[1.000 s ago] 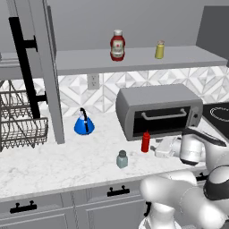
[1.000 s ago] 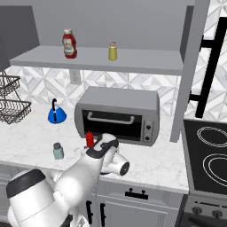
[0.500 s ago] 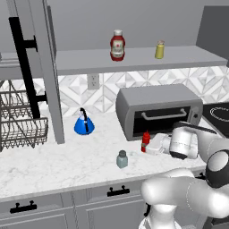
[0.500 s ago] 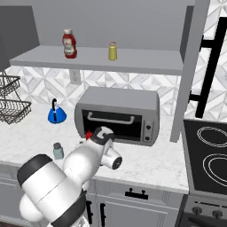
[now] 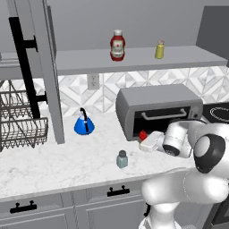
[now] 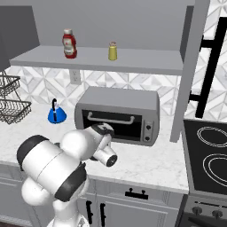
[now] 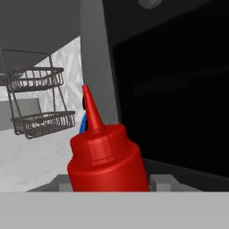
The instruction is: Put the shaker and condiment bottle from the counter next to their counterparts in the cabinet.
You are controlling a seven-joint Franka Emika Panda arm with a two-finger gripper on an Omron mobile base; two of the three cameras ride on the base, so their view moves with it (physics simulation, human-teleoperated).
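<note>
The slim red condiment bottle (image 7: 107,161) stands upright on the counter (image 5: 67,165) at the toaster oven's front left corner, its pointed nozzle up. My gripper (image 7: 109,183) flanks its body, fingers (image 7: 163,181) pressed to both sides, shut on it. From the left base view the bottle (image 5: 143,134) shows as a red tip just past the gripper (image 5: 145,142). The small grey-teal shaker (image 5: 122,159) sits apart on the counter, in front and to the left. On the cabinet (image 5: 134,62) shelf stand the counterparts: a ketchup bottle (image 5: 117,44) and a yellow shaker (image 5: 159,49).
A grey toaster oven (image 5: 156,107) sits right behind the gripper. A blue kettle (image 5: 83,124) and a wire dish rack (image 5: 18,120) stand to the left. The open cabinet door with its black handle (image 5: 22,67) hangs at left. A stove (image 6: 208,155) lies to the right.
The hand has moved left and in toward the toaster's corner, reaching the red bottle, and the fingers have closed onto it. The shaker has stayed put.
</note>
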